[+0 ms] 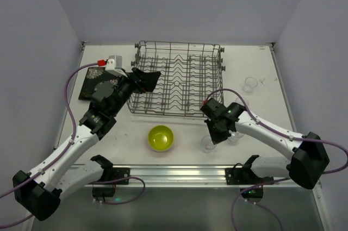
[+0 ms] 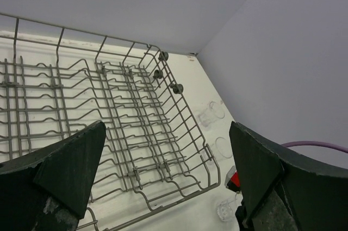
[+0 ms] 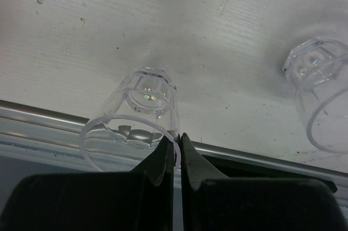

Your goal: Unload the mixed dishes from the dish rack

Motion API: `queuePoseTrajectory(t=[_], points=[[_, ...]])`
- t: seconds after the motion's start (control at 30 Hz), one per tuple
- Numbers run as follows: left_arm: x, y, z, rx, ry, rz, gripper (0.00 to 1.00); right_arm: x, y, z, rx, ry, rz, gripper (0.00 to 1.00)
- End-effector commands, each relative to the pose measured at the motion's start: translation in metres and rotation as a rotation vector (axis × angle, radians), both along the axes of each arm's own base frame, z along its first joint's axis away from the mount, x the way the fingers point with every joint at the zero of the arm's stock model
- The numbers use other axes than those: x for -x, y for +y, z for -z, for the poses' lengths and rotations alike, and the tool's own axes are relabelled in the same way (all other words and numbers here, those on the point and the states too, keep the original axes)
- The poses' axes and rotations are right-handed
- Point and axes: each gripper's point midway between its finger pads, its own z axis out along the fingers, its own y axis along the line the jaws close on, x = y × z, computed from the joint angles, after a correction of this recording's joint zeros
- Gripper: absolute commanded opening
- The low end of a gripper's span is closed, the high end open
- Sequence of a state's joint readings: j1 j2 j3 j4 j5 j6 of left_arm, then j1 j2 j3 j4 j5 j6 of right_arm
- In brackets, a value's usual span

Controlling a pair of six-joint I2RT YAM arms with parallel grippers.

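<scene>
Right pincer (image 3: 176,143) is narrow, nipping the rim of an upright glass (image 3: 142,103) near the front rail of the table (image 3: 163,13). Cannot tell if the base touches the table. Second glass (image 3: 319,92) stands near it. Left pincer (image 2: 166,155) is wide and holds nothing, over the left end of the dish rack (image 2: 125,111). Yellow-green bowl (image 1: 161,138) sits in front of the rack, black plate (image 1: 98,86) to its left.

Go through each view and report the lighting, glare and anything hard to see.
Top external view: soft, even light, faint shadows; the far glass nearly vanishes against the white table. Left wrist view: dish rack sharp, the dark left fingers show little detail. Right wrist view: small bright glints in the base of the pinched glass; right fingers almost black.
</scene>
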State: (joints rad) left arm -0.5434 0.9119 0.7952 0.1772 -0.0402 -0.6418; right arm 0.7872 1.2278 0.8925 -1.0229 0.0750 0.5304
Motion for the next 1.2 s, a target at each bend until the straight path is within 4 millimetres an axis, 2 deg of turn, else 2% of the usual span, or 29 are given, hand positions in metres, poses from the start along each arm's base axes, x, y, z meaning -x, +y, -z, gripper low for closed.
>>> queuePoseTrajectory(t=[0.0, 0.17, 0.2, 0.23, 0.3, 0.33, 0.37, 0.47, 0.53, 0.57, 0.6, 0.63, 0.67, 0.7, 0.73, 0.77, 0.8, 0.83, 0.87, 0.9, 0.93, 0.97, 1.0, 1.03, 1.07, 1.1, 1.13, 1.17], points=[[0.001, 0.002, -0.023, -0.009, -0.066, 0.006, 1.00, -0.010, 0.022, 0.011, -0.078, -0.008, -0.022, 0.00], [-0.001, 0.001, -0.020, -0.023, -0.065, 0.006, 1.00, -0.016, 0.017, 0.025, -0.024, 0.023, 0.011, 0.02], [-0.001, 0.001, -0.019, -0.025, -0.064, 0.006, 1.00, -0.017, 0.017, 0.025, -0.022, 0.021, 0.013, 0.09], [-0.001, 0.000, -0.019, -0.025, -0.066, 0.009, 1.00, -0.017, 0.017, 0.024, -0.023, 0.024, 0.014, 0.22], [-0.003, -0.001, -0.017, -0.030, -0.064, 0.009, 1.00, -0.017, 0.019, 0.020, -0.032, 0.022, 0.008, 0.33], [-0.004, -0.001, -0.017, -0.032, -0.064, 0.009, 1.00, -0.020, 0.018, 0.013, -0.031, 0.002, 0.017, 0.47], [-0.005, -0.002, -0.016, -0.035, -0.059, 0.011, 1.00, -0.019, 0.015, 0.013, -0.019, 0.005, 0.020, 0.51], [-0.011, -0.003, -0.010, -0.059, -0.028, -0.004, 1.00, -0.025, 0.014, -0.012, -0.033, -0.053, 0.030, 0.58], [-0.021, 0.002, 0.008, -0.110, 0.040, -0.053, 1.00, -0.027, 0.010, -0.031, -0.044, -0.095, 0.029, 0.62], [-0.026, 0.005, 0.005, -0.126, 0.050, -0.077, 1.00, -0.030, 0.005, -0.047, -0.031, -0.129, 0.036, 0.66], [-0.036, 0.011, 0.018, -0.163, 0.090, -0.128, 1.00, -0.032, 0.002, -0.063, -0.047, -0.172, 0.043, 0.70], [-0.037, 0.017, 0.036, -0.212, 0.157, -0.154, 1.00, -0.035, -0.007, -0.074, -0.018, -0.209, 0.045, 0.74], [-0.044, 0.021, 0.043, -0.232, 0.183, -0.183, 1.00, -0.045, -0.005, -0.098, -0.050, -0.282, 0.053, 0.79], [-0.048, 0.033, 0.051, -0.251, 0.219, -0.232, 1.00, -0.052, -0.008, -0.116, -0.065, -0.353, 0.050, 0.93], [-0.052, 0.039, 0.055, -0.253, 0.236, -0.255, 1.00, -0.065, -0.007, -0.133, -0.085, -0.435, 0.070, 0.98], [-0.058, 0.045, 0.064, -0.258, 0.268, -0.279, 1.00, -0.082, -0.012, -0.159, -0.093, -0.553, 0.113, 0.99], [-0.067, 0.066, 0.073, -0.227, 0.317, -0.334, 1.00, -0.098, -0.022, -0.173, -0.097, -0.626, 0.144, 0.99], [-0.073, 0.076, 0.081, -0.210, 0.353, -0.346, 1.00, -0.121, -0.021, -0.203, -0.196, -0.766, 0.189, 0.99], [-0.083, 0.101, 0.091, -0.188, 0.396, -0.387, 1.00, -0.128, -0.019, -0.208, -0.291, -0.765, 0.192, 0.99], [-0.082, 0.108, 0.096, -0.186, 0.421, -0.388, 1.00, -0.146, -0.055, -0.218, -0.295, -0.807, 0.330, 0.99], [-0.080, 0.123, 0.096, -0.203, 0.431, -0.445, 1.00, -0.147, -0.066, -0.233, -0.316, -0.860, 0.365, 0.99], [-0.071, 0.153, 0.086, -0.246, 0.432, -0.568, 1.00, -0.147, -0.088, -0.244, -0.261, -0.921, 0.432, 0.99], [-0.064, 0.168, 0.076, -0.260, 0.419, -0.624, 1.00, -0.142, -0.096, -0.254, -0.239, -0.965, 0.440, 0.99], [-0.057, 0.180, 0.061, -0.272, 0.394, -0.671, 1.00, -0.124, -0.105, -0.271, -0.254, -1.025, 0.452, 0.99], [-0.038, 0.195, 0.037, -0.270, 0.340, -0.727, 1.00, -0.115, -0.111, -0.276, -0.257, -1.058, 0.462, 0.99], [-0.022, 0.208, 0.034, -0.294, 0.351, -0.784, 1.00, -0.105, -0.114, -0.279, -0.287, -1.084, 0.484, 0.99], [-0.012, 0.212, 0.018, -0.284, 0.321, -0.799, 1.00, -0.101, -0.112, -0.273, -0.318, -1.105, 0.481, 0.99], [0.003, 0.214, 0.002, -0.288, 0.274, -0.795, 1.00, -0.083, -0.113, -0.286, -0.384, -1.180, 0.464, 0.99]])
